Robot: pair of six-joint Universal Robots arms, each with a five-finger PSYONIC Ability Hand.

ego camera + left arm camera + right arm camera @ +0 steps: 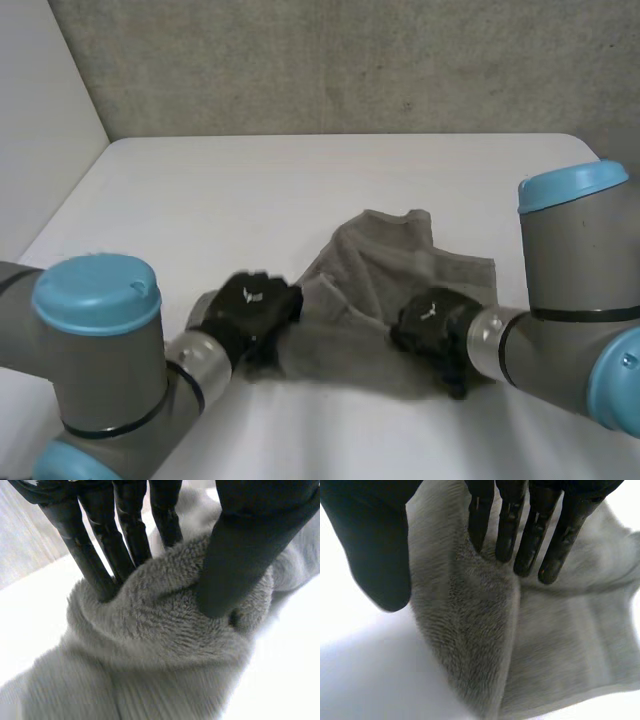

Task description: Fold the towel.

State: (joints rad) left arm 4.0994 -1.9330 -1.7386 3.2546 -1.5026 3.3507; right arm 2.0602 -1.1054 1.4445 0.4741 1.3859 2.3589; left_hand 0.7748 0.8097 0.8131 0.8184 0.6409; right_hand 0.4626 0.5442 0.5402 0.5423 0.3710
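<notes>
The grey towel on the table was pinched at its left edge by the left hand; the right hand gripped a fold of it, fingers straight; hand logos were unreadable

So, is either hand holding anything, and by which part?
The left hand pinches the towel by a bunched fold at its left edge. The right hand grips a fold of it.

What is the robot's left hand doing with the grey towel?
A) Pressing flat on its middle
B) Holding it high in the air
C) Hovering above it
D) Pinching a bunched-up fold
D: in the left wrist view the left hand has its fingers and thumb dug into a bunched fold of the grey towel, which lies on the white table.
</notes>
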